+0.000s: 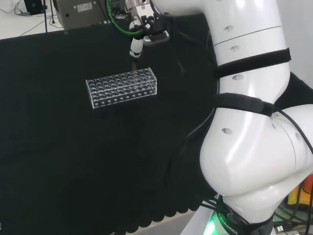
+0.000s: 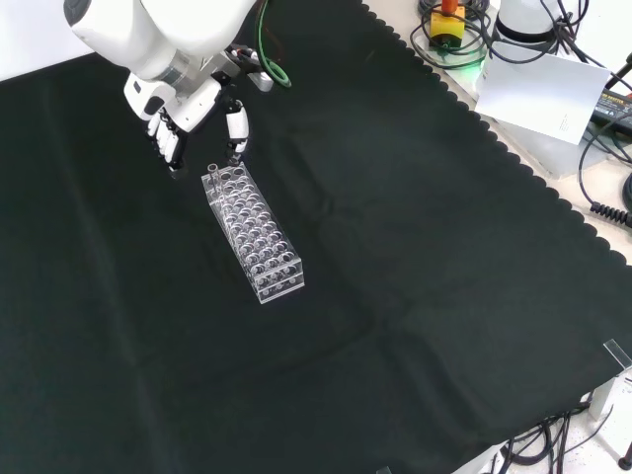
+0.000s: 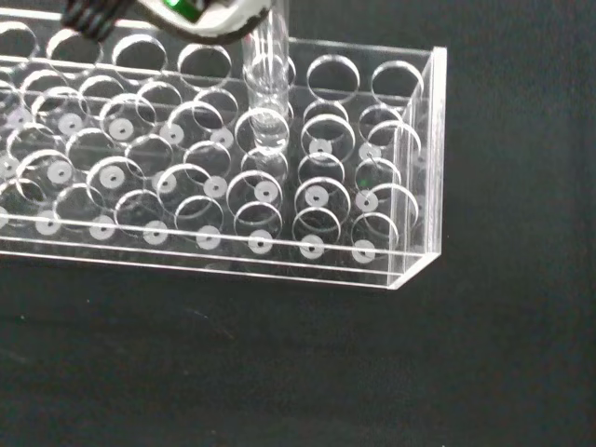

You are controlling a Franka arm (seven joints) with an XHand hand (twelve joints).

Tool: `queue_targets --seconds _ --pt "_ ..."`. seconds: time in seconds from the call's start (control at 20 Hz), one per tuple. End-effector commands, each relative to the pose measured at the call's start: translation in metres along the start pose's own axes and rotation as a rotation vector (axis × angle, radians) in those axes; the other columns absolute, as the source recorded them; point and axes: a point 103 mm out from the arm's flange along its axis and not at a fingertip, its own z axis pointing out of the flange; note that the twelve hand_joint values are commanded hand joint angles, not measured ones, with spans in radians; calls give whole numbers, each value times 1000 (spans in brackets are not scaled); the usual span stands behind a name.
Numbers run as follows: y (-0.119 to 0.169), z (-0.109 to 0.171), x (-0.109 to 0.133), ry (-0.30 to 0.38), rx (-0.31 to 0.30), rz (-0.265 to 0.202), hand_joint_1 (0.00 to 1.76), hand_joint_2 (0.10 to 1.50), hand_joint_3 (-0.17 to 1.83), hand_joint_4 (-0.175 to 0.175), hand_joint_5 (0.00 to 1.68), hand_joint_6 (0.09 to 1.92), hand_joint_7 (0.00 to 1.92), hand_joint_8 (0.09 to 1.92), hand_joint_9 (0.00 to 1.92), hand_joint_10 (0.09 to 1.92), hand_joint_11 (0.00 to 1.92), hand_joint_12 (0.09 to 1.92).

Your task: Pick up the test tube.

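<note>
Nearest the wrist camera: black cloth (image 3: 279, 372) covering the bench, bare in front of the rack. Just beyond, clear plastic test tube rack (image 3: 410, 168) with rows of round holes, lying flat on that cloth directly beneath the hand. Standing upright in the rack, clear glass test tube (image 3: 265, 93), set in a hole near the rack's end closest to the hand, rim reaching up between the fingertips. Above it, black and white hand (image 2: 188, 114), fingers (image 2: 235, 128) pointing down and partly curled on either side of the tube's top. Cannot tell whether fingertips touch the tube or merely bracket it. Seen from the front: rack (image 2: 254, 235) stretching away from the hand toward the camera, tube (image 2: 211, 170) at the end under the fingers. Seen from the head camera: hand (image 1: 137, 46) just above the rack's (image 1: 122, 87) far edge.
</note>
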Motion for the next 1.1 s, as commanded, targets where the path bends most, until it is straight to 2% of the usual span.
queue_targets --seconds 0.05,0.35,0.7,1.1 --pt "3 9 -1 21 10 2 939 700 507 -145 320 601 574 923 491 880 268 1511" --pt "4 14 7 46 -5 -15 952 686 531 -148 340 630 649 915 529 866 295 1497" --pt "9 15 15 7 -36 -11 1032 625 613 -154 449 716 790 883 641 810 378 1458" --pt "14 11 20 4 -64 -9 1110 581 677 -167 645 766 1075 809 841 718 507 1399"
